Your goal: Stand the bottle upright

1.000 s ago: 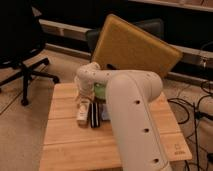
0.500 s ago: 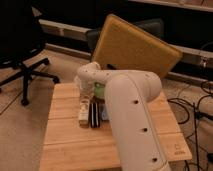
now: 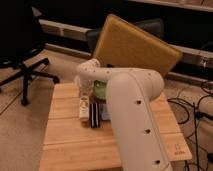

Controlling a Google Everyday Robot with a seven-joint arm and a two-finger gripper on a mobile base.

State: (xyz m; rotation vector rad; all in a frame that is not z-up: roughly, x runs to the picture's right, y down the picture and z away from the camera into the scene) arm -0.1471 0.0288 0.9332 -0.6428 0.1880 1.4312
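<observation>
Fingers (image 3: pixel 84 94) now together over bottle (image 3: pixel 84 109); open tabletop (image 3: pixel 65 137) frontward.

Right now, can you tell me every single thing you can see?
small cream-white bottle: one, cream-white, lying on its side on the table's left half
black-and-white striped block: one, black and white, just right of the bottle
blue-grey rectangular block: one, blue-grey, right of the striped block
green object: one, green, behind the blocks; too unclear to name
light wooden table: one, pale wood, centre
black office chair: one, black, back left
tan flat board: one, yellow-tan, leaning behind the table
dark cables: several, dark, floor at right
white robot arm: one, white, reaching over the table
tool: one, white, shut, at the bottle's far end
</observation>
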